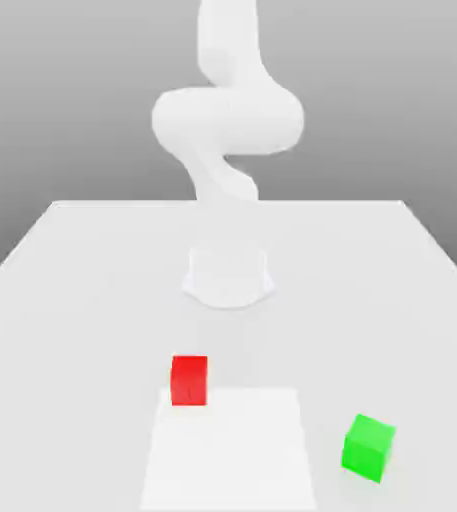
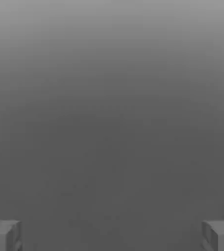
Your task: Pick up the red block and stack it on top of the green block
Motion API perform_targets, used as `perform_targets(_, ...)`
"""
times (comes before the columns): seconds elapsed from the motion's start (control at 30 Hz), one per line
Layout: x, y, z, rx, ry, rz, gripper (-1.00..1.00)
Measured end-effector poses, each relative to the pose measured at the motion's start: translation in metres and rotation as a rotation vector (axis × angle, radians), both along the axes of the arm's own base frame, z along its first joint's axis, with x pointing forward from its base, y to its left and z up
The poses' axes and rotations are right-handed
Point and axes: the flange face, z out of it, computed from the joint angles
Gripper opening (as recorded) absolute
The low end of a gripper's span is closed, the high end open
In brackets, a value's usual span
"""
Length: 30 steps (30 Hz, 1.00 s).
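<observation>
The red block (image 1: pixel 189 380) stands on the white table (image 1: pixel 62 300), in front of the arm's base and slightly toward the exterior view's left. The green block (image 1: pixel 370 447) sits nearer the front edge, toward the exterior view's right, turned a little and well apart from the red one. In the hand view my gripper (image 2: pixel 112 236) is open, its two grey fingertips (image 2: pixel 3 235) far apart with nothing between them. Behind them there is plain grey background and neither block.
The arm's round white base (image 1: pixel 228 276) rises at the table's middle, with its links bending above it. A paler square patch (image 1: pixel 228 450) lies on the table just in front of the red block, between the two blocks.
</observation>
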Motion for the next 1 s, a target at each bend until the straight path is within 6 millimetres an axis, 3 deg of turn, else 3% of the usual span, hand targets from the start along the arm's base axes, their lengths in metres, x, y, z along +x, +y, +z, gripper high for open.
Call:
perform_targets(0.13, 0.031, -0.014, -0.099, -0.014, 0.147, -0.005, 0.00)
perform_targets(0.3, 0.035, -0.030, -0.225, -0.020, 0.333, -0.005, 0.00)
perform_targets(0.43, 0.009, -0.041, -0.326, -0.015, 0.495, 0.000, 0.00)
perform_targets(0.6, -0.047, -0.047, -0.451, 0.003, 0.696, 0.011, 0.00)
perform_targets(0.8, -0.058, -0.048, -0.510, 0.005, 0.724, 0.013, 0.00)
perform_targets(0.83, -0.059, -0.048, -0.515, 0.005, 0.724, 0.013, -1.00)
perform_targets(1.0, -0.059, -0.048, -0.516, 0.005, 0.725, 0.012, -1.00)
